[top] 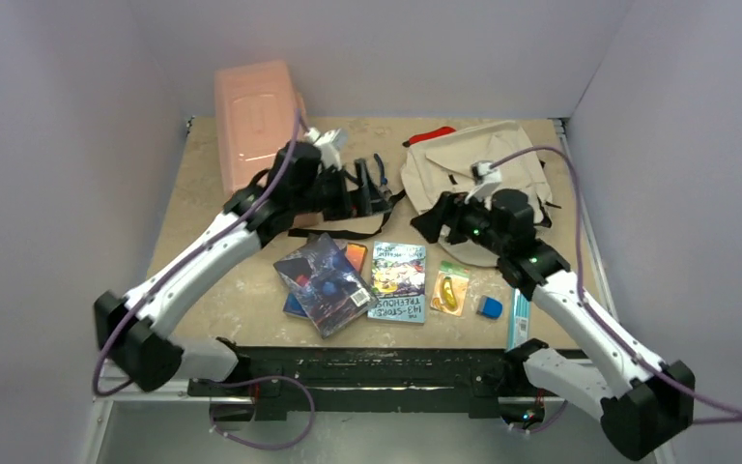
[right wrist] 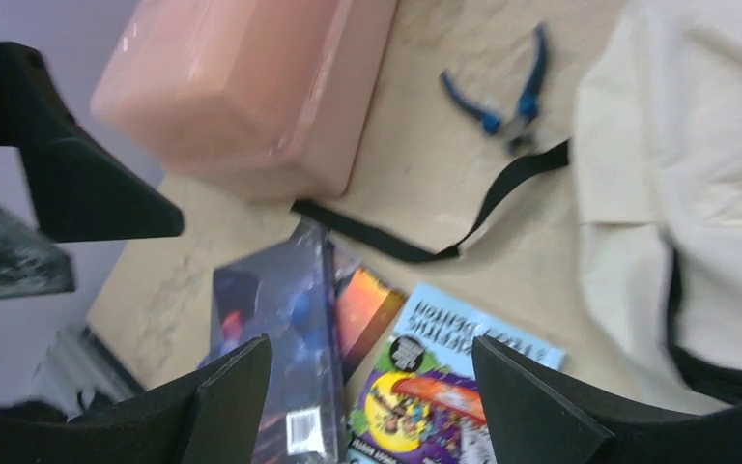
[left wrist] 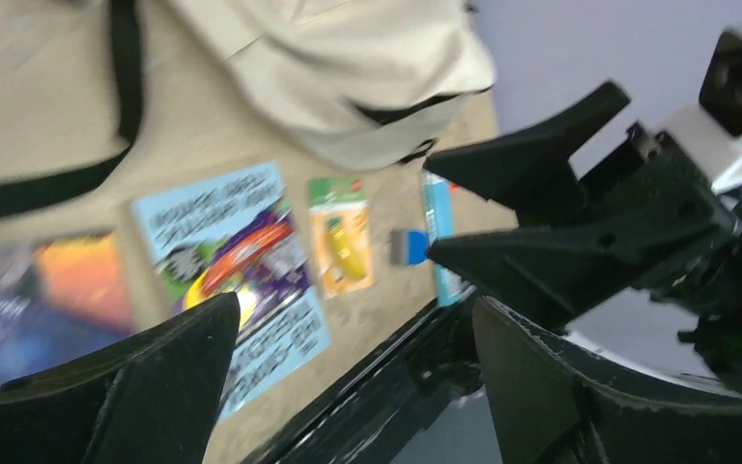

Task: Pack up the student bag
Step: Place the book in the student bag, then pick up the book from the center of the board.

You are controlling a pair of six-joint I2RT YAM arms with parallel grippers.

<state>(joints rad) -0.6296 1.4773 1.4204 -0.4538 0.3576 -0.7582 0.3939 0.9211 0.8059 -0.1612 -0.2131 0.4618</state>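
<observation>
The student bag (top: 478, 166) is a cream fabric backpack lying flat at the back right of the table, and its black strap (top: 343, 230) trails left toward the books. My left gripper (top: 375, 191) hovers just left of the bag, above the strap, open with nothing between its fingers. My right gripper (top: 431, 224) hangs over the bag's front left edge, also open and empty. The left wrist view shows the bag (left wrist: 348, 68) above the open left gripper (left wrist: 356, 309). In the right wrist view the bag (right wrist: 686, 193) lies to the right of the open right gripper (right wrist: 372, 343).
A rigid pink box (top: 253, 121) stands at the back left. Blue-handled pliers (right wrist: 512, 92) lie between box and bag. Near the front lie a dark book (top: 324, 282), a light-blue book (top: 398, 280), an orange packet (top: 449, 288), a blue eraser (top: 489, 307) and a teal item (top: 519, 319).
</observation>
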